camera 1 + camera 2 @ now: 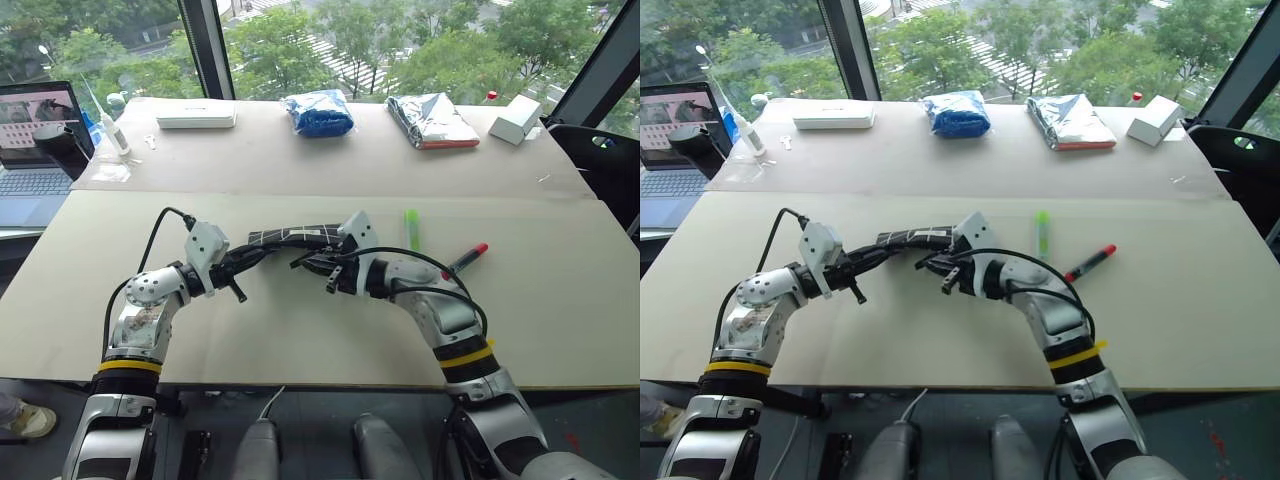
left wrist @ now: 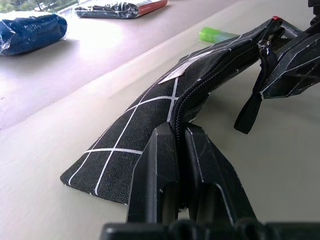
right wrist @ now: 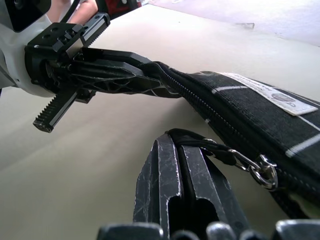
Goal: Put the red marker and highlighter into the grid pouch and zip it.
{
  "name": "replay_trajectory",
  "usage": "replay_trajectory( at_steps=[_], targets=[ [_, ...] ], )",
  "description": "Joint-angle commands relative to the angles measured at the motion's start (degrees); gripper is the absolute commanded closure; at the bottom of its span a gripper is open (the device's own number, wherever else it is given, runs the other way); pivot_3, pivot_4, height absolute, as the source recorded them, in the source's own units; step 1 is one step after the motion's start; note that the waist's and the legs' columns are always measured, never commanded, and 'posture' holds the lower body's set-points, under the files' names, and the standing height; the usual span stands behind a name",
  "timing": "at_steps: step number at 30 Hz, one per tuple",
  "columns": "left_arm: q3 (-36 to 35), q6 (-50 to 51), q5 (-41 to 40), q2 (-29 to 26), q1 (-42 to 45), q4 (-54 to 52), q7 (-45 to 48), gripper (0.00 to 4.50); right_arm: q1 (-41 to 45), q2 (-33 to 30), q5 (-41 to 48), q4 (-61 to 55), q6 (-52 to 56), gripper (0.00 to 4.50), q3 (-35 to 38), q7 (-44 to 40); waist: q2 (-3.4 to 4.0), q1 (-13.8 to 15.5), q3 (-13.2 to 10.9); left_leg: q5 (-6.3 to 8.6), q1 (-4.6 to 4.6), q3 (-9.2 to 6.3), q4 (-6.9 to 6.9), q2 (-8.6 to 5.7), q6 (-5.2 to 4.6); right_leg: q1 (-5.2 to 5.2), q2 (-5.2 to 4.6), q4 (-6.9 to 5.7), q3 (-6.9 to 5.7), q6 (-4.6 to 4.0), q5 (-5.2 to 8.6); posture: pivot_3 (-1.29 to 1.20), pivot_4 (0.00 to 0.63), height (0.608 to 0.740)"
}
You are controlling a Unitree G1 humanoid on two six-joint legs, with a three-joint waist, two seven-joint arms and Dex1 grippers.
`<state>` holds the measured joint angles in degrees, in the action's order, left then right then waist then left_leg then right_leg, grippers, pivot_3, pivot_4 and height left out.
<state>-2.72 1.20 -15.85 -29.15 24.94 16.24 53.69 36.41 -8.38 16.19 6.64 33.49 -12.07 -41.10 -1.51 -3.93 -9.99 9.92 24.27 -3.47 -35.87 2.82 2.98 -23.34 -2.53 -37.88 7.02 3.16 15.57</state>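
Note:
The grid pouch [image 1: 295,236] is held lifted and bowed between my two grippers near the middle of the table. My left gripper [image 2: 179,132] is shut on the pouch's left end, at the zipper seam. My right gripper [image 3: 175,142] is shut on the black zipper pull strap [image 3: 210,146], near the pouch's right end. The highlighter [image 1: 412,228] lies on the table just right of the pouch. Further right, beyond my right arm, lies the red marker [image 1: 467,259]. Both pens are outside the pouch.
On the far part of the table [image 1: 300,340] lie a blue bag [image 1: 318,113], a silver packet [image 1: 432,120], a white box [image 1: 515,120] and a flat white case [image 1: 196,117]. A laptop [image 1: 35,150] stands at the far left.

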Motion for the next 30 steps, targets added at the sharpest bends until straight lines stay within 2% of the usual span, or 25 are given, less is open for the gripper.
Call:
replay_trajectory(
  at_steps=[1, 6, 16, 20, 27, 29, 30],
  targets=[
    [0.0, -1.1, 0.1, 0.0, 1.6, -0.5, 0.4, 4.5, 3.6, 3.5, -0.5, 1.1, 0.3, 4.48, -1.0, 2.1, 0.0, 0.0, 0.0, 0.0, 0.0, 0.0, 0.0, 0.0, 0.0, 0.0, 0.0, 0.0, 0.0, 0.0, 0.0, 0.0, 0.15, 0.74],
    [0.4, -1.2, 0.1, 0.2, 2.0, 0.0, 0.8, 4.5, 6.4, 6.7, -2.8, 5.6, -0.6, 4.48, -1.4, 5.2, 0.0, 0.1, 0.0, 0.0, 0.0, 0.0, 0.0, 0.0, 0.0, 0.0, 0.0, 0.0, -0.01, 0.0, 0.0, 0.0, 0.15, 0.74],
    [0.8, -1.6, 0.4, 0.5, 2.7, 0.9, 1.2, 4.5, 8.0, 9.9, -4.4, 7.5, -2.1, 4.48, -1.7, 5.7, 0.0, 0.0, 0.0, 0.0, 0.01, -0.01, 0.01, 0.0, 0.0, -0.01, 0.0, -0.01, -0.02, -0.01, 0.0, 0.0, 0.15, 0.74],
    [0.9, -1.7, 0.4, 0.7, 2.9, 1.1, 1.1, 4.5, 7.6, 9.9, -4.1, 7.1, -2.4, 3.45, -1.0, 5.3, 0.0, 0.0, 0.0, 0.0, 0.01, -0.01, 0.01, 0.0, 0.0, -0.01, 0.0, -0.01, -0.02, -0.01, 0.0, 0.0, 0.15, 0.74],
    [0.9, -2.1, 0.5, 0.9, 2.8, 1.7, 1.3, 4.5, 6.3, 7.6, -0.3, 1.9, 1.0, 1.03, 1.4, 2.2, 0.0, 0.0, 0.0, 0.0, 0.01, -0.01, 0.0, 0.0, 0.0, -0.01, 0.0, 0.0, -0.02, 0.0, 0.0, 0.0, 0.15, 0.74],
    [0.9, -2.2, 0.5, 0.9, 2.9, 1.9, 1.3, 4.5, 5.3, 6.6, 4.4, -1.8, 4.9, 0.38, 3.3, -0.5, 0.0, 0.0, 0.0, 0.0, 0.02, -0.01, 0.0, 0.01, 0.0, -0.01, 0.0, -0.01, -0.02, 0.0, 0.0, 0.0, 0.15, 0.74],
    [0.9, -2.3, 0.5, 0.9, 2.9, 2.0, 1.3, 4.5, 4.4, 5.4, 6.6, -4.3, 6.4, 0.38, 3.7, -2.5, 0.0, 0.1, 0.0, 0.0, 0.02, -0.01, 0.0, 0.0, 0.0, -0.01, 0.0, 0.0, -0.02, 0.0, 0.0, 0.0, 0.15, 0.74]
  ],
)
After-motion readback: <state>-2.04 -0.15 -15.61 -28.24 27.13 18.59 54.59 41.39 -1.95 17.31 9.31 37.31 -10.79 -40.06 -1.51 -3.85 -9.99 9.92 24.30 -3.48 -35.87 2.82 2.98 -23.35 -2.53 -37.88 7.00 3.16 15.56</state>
